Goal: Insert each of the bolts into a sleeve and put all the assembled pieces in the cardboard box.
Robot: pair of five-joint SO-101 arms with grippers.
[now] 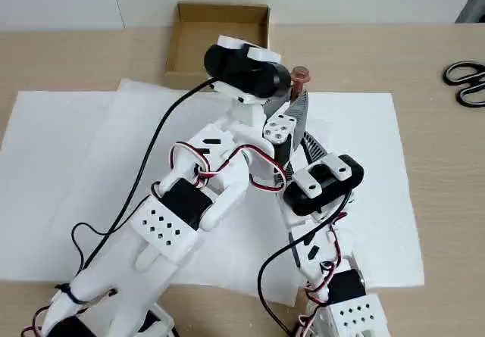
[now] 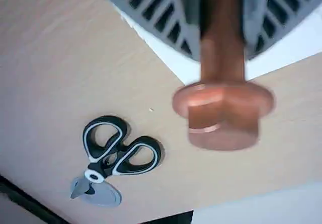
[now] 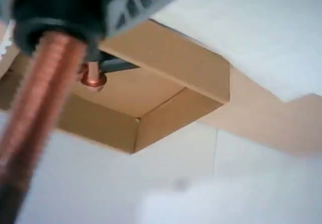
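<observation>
Copper in the left gripper [image 2: 221, 17]: pinches a bolt [image 2: 224, 110] by the shank between two grey ribbed fingers [image 2: 151, 12], with the hexagonal head free beyond the tips. Sits in the upper middle of the high view, with the bolt head just off the lower right corner of the cardboard box [image 1: 220, 42], outside it, and in the frame just above the upper edge of the white paper [image 1: 364, 163]. Behind the bolt in the left wrist view, lower left of the frame: black-handled scissors [image 2: 113, 156], flat on the wooden table [image 2: 60, 73], well apart from the bolt. Lower in the high view, right of centre: the right gripper [image 3: 75, 12], pointing toward the box. Cannot tell whether pressed together or spread. Close before it, upper left of the right wrist view: a dark sleeve [image 3: 45, 17], blurred, and a second bolt [image 3: 43, 98], with threaded copper shaft running from that sleeve down to the lower left corner.
</observation>
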